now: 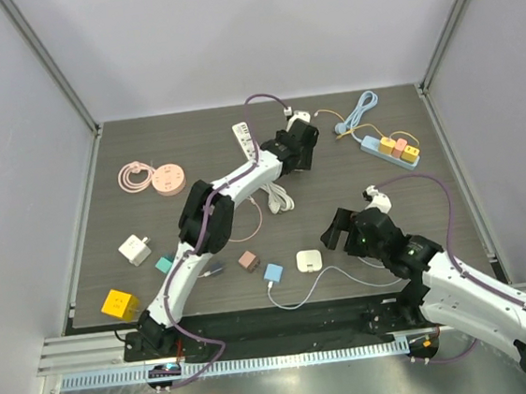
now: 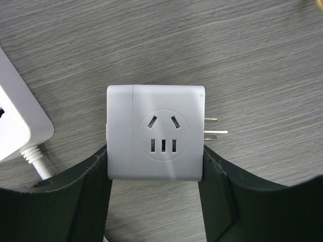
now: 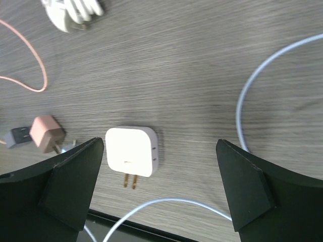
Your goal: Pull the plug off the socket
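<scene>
My left gripper [image 1: 297, 146] reaches to the far middle of the table. In the left wrist view it [image 2: 155, 152] is shut on a white cube adapter plug [image 2: 156, 133], fingers pressed on both of its sides. The plug's socket face points up and its bare metal prongs [image 2: 214, 132] stick out to the right, in no socket. The white power strip [image 2: 17, 123] lies apart at the left; it also shows in the top view [image 1: 245, 138]. My right gripper [image 1: 347, 230] is open and empty beside a flat white charger [image 3: 132, 151] with two prongs.
A blue power strip with yellow and pink plugs [image 1: 390, 149] lies at the back right. A pink round socket [image 1: 169, 179], a white cube [image 1: 135, 250], a yellow cube [image 1: 119, 305], a blue charger [image 1: 273, 273] and a pink charger [image 3: 46, 133] lie around. A pale blue cable [image 3: 242, 116] loops near the right gripper.
</scene>
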`<state>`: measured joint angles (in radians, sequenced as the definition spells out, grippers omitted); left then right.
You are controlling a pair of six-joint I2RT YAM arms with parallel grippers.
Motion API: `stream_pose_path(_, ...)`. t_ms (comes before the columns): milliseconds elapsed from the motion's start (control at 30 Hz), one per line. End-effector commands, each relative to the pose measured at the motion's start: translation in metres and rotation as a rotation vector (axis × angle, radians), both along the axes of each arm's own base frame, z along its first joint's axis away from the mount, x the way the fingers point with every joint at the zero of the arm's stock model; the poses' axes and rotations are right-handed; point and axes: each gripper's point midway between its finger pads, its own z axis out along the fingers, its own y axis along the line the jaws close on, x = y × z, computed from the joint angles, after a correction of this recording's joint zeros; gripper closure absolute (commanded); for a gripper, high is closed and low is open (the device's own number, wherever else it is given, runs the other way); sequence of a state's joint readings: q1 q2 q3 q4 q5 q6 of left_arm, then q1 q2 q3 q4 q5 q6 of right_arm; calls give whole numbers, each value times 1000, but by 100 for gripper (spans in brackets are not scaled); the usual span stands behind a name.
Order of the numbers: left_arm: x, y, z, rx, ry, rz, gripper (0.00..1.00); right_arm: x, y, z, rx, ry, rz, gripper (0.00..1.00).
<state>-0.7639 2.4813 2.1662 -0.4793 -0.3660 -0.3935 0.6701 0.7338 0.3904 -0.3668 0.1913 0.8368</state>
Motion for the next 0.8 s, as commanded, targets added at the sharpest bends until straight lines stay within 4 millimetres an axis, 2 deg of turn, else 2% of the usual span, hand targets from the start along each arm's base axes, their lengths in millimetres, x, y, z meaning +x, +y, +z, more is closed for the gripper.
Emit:
stream_pose_path(0, 6, 12, 18, -2, 1, 25, 66, 5, -16, 6, -52, -22, -67, 0)
stream_pose_path(33, 7, 16, 16, -9, 13, 30, 44, 6, -17, 6, -47, -18, -82, 0)
stream_pose_path(133, -2, 24, 23, -11, 26, 30, 21, 13, -22, 9, -64, -23, -129, 0)
stream_pose_path(167, -6, 23, 28, -27, 28, 18, 19, 17, -26, 11, -78, -29, -151, 0)
stream_pose_path(200, -9, 24, 50, -58, 8, 13, 17, 23, -27, 19, -81, -42, -162, 0)
stream_pose_path(233, -17, 28, 49, -63, 25, 7, 11, 27, -29, 18, -102, -34, -174, 0)
stream_pose_path(267, -23, 25, 56, -91, 35, -13, 0, 34, -38, 19, -132, -36, -204, 0)
stream_pose_path(300, -30, 28, 79, -118, 30, -20, 0, 42, -42, 28, -132, -49, -228, 0)
stream_pose_path(367, -40, 30, 98, -162, 53, -10, 0, 53, -54, 26, -165, -26, -265, 0)
stream_pose_path(400, -50, 31, 108, -181, 73, -27, 0, 65, -73, 32, -170, -24, -326, 0)
stream_pose_path(433, -58, 34, 132, -218, 59, -28, 0, 71, -83, 28, -192, 0, -348, 0)
stream_pose_path(467, -66, 37, 144, -238, 56, -36, 0, 77, -94, 30, -200, 4, -381, 0)
stream_pose_path(500, -76, 37, 154, -268, 71, -61, 0, 89, -113, 40, -213, -9, -431, 0)
stream_pose_path(533, -88, 42, 187, -315, 38, -80, 0, 94, -125, 44, -228, -11, -463, 0)
stream_pose_path(567, -100, 47, 181, -329, 75, -73, 0, 100, -133, 49, -238, -18, -490, 0)
stream_pose_path(600, -112, 49, 186, -362, 91, -82, 0, 110, -141, 58, -250, -25, -509, 0)
stream_pose_path(633, -129, 48, 189, -409, 123, -111, 0, 115, -158, 63, -272, -28, -550, 0)
stream_pose_path(667, -154, 49, 190, -494, 160, -136, 0, 120, -165, 68, -285, -37, -567, 0)
stream_pose_path(733, -191, 47, 184, -581, 230, -191, 0, 132, -191, 84, -322, -63, -637, 0)
stream_pose_path(767, -215, 56, 169, -623, 262, -179, 1, 137, -194, 89, -325, -76, -646, 0)
